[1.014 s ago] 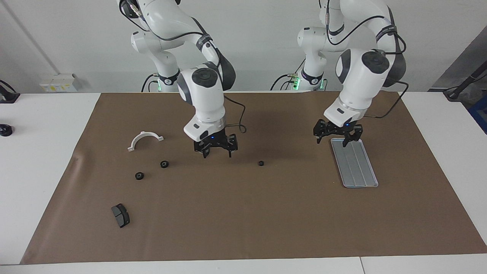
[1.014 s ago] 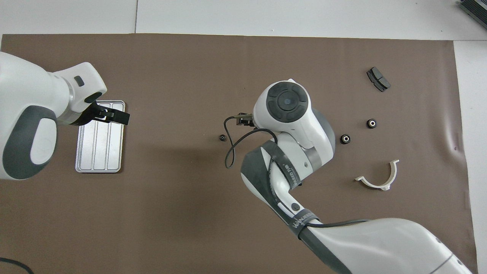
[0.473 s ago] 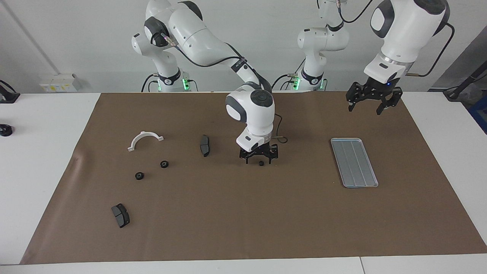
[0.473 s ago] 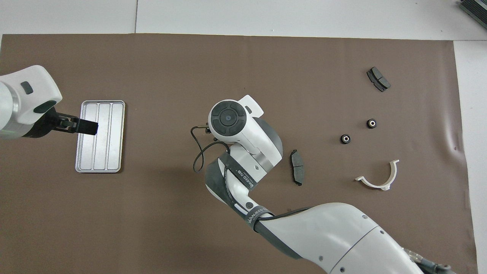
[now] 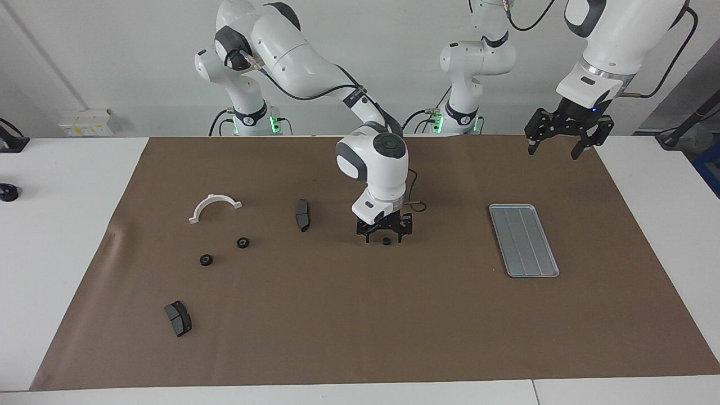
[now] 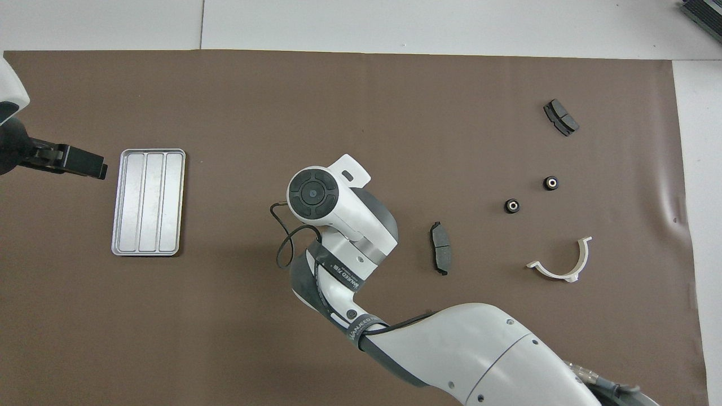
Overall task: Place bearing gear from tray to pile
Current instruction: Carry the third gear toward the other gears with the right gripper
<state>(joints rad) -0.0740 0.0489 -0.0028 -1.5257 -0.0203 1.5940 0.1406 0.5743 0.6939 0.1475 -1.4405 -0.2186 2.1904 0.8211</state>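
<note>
A small black bearing gear [image 5: 386,241] lies on the brown mat mid-table, off the tray. My right gripper [image 5: 384,238] is down over it, open, one finger on each side; the overhead view hides both under the right wrist [image 6: 313,193]. The silver ridged tray [image 5: 523,239] [image 6: 148,210] lies bare toward the left arm's end. Two more bearing gears [image 5: 242,242] [image 5: 206,260] sit close together toward the right arm's end, also seen from above [image 6: 511,206] [image 6: 551,182]. My left gripper [image 5: 553,151] [image 6: 73,162] hangs open, high over the mat's corner.
A dark brake pad [image 5: 302,214] [image 6: 440,255] lies beside the right arm. A white half-ring clamp [image 5: 214,206] [image 6: 561,262] and a second brake pad [image 5: 178,318] [image 6: 560,117] lie toward the right arm's end.
My right gripper swung from near the two gears to the lone gear and came down around it, uncovering a brake pad. The left gripper rose off the tray and drew back.
</note>
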